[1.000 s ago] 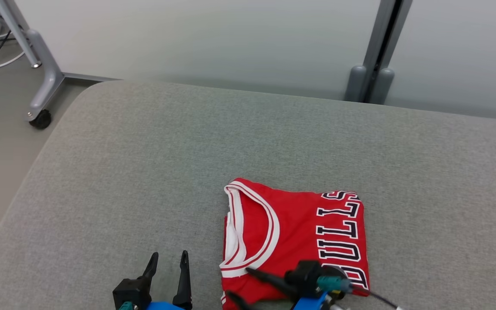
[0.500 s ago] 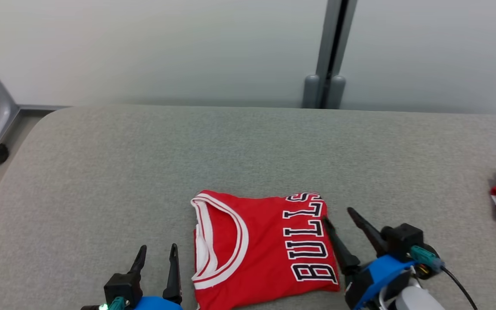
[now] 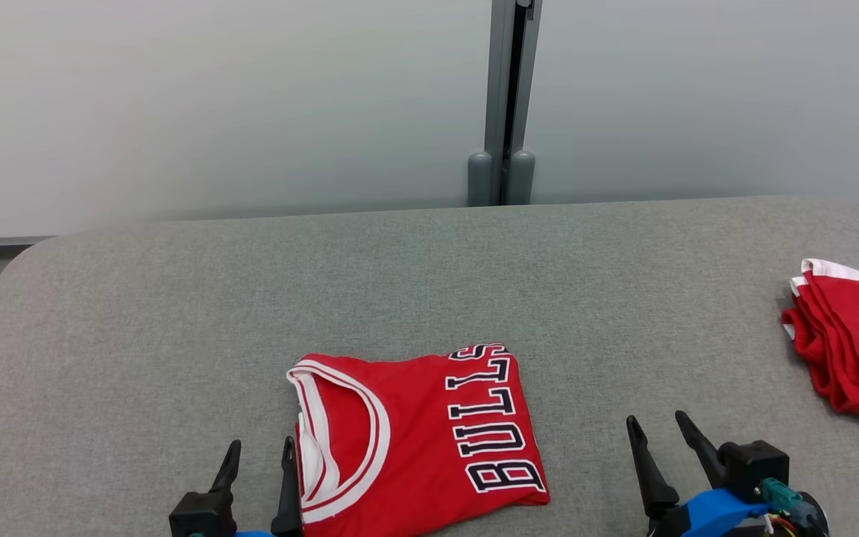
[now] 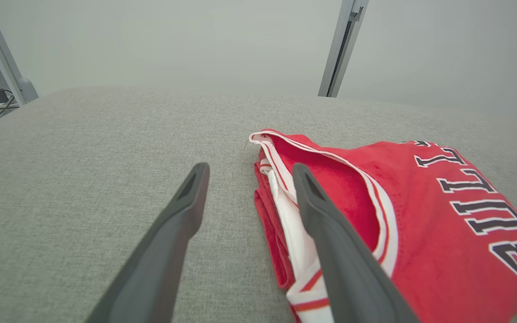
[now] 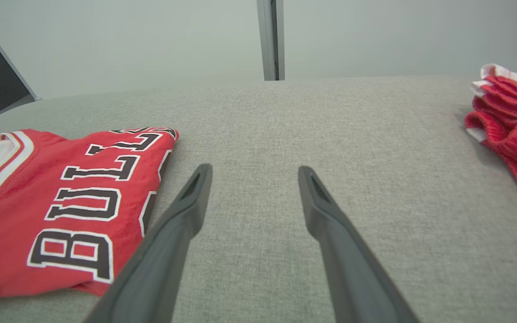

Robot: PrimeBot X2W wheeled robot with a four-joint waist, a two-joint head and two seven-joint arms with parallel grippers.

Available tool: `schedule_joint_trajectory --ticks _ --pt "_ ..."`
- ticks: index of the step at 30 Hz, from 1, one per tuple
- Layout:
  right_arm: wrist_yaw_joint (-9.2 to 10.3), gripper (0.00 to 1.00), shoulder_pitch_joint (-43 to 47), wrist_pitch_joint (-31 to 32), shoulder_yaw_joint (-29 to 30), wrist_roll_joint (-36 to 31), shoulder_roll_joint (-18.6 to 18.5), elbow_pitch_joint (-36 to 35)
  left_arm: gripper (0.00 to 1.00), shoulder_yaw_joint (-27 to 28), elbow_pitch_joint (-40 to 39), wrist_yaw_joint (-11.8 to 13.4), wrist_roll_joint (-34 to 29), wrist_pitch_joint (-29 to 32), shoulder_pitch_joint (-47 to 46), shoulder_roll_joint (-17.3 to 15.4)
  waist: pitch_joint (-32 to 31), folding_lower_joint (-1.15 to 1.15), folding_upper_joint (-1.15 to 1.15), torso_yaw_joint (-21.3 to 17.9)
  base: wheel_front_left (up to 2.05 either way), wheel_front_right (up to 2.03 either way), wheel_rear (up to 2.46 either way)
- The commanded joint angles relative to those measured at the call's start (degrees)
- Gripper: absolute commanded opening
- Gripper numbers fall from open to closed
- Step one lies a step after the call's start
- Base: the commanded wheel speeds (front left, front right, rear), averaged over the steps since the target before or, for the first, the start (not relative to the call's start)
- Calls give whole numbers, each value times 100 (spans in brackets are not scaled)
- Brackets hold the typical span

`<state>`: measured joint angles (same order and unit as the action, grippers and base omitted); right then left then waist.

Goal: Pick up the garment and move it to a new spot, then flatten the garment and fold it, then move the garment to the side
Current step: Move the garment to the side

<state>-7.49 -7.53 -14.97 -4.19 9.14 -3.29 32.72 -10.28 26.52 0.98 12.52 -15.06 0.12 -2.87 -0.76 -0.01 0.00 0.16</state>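
Note:
A folded red jersey (image 3: 414, 436) with white trim and dark "BULLS" lettering lies on the grey fabric surface (image 3: 429, 276), near its front edge. Its neckline faces left. My left gripper (image 3: 260, 444) stands open just left of the jersey's collar, nothing between its fingers; in the left wrist view the left gripper (image 4: 249, 169) sits beside the jersey (image 4: 420, 211). My right gripper (image 3: 656, 420) is open to the right of the jersey, apart from it. The right wrist view shows the right gripper (image 5: 255, 170) over bare fabric, the jersey (image 5: 61, 202) at its left.
A second, crumpled red garment (image 3: 854, 343) lies at the surface's right edge, also the red garment (image 5: 510, 121) in the right wrist view. A pale wall with a grey vertical post (image 3: 504, 97) stands behind. The surface's rounded left corner (image 3: 19, 261) drops to the floor.
The head camera has swung right, bringing the crumpled red garment into view. My right gripper has come off the jersey and moved to its right. The left gripper has stayed open beside the collar.

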Motion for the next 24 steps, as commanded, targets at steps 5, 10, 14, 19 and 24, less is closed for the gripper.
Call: schedule_joint_trajectory --ticks 5,10,14,19,24 --pt "0 100 162 -25 14 -88 36 30 100 -13 -158 44 -28 -11 189 -6 -63 1 0 -63 0 0 0" --pt "0 100 126 -25 -106 45 34 47 100 -74 -227 74 35 -12 226 -4 -54 1 0 -53 0 0 0" --pt "0 100 32 -25 -270 171 35 37 100 -147 -228 52 50 -12 149 -6 12 1 0 42 0 0 0" --pt "0 100 -329 -26 -947 669 32 246 100 -296 -118 55 159 -12 -9 -3 206 1 0 259 0 0 0" --pt "0 100 -847 -25 -1292 946 27 654 100 -502 -109 87 258 -11 -175 -6 512 1 0 575 0 0 0"
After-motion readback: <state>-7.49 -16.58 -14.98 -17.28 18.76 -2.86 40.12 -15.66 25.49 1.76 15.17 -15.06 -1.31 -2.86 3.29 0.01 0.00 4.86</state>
